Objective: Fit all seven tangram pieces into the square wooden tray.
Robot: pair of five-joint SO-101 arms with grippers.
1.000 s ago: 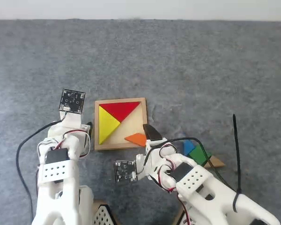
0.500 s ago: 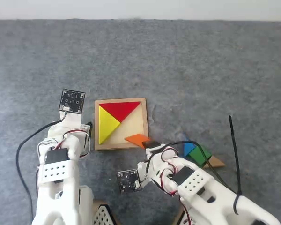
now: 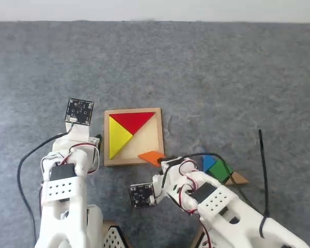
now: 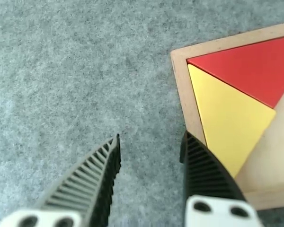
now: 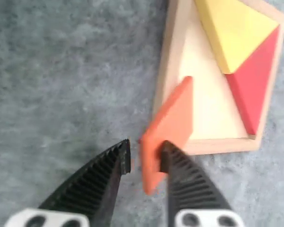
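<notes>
The square wooden tray [image 3: 106,155] holds a red triangle [image 3: 132,121] and a yellow triangle [image 3: 118,137]. An orange piece [image 3: 151,156] lies tilted over the tray's near right corner, half on the rim. My right gripper [image 5: 146,145] straddles its outer end with the fingers a little apart. The orange piece [image 5: 169,124] leans on one finger [image 5: 180,170], and a gap shows to the other. My left gripper [image 4: 150,140] is open over bare carpet beside the tray's left rim [image 4: 181,90], holding nothing. Both triangles [image 4: 250,71] show beside it.
A blue piece [image 3: 207,162], a green piece [image 3: 220,170] and a tan piece [image 3: 238,179] lie together on the carpet right of my right arm. A black strap [image 3: 262,170] stands up near them. Grey carpet stretches beyond the tray.
My right gripper drew back from over the tray's corner toward the near side. The orange piece shifted slightly the same way. The left arm kept still.
</notes>
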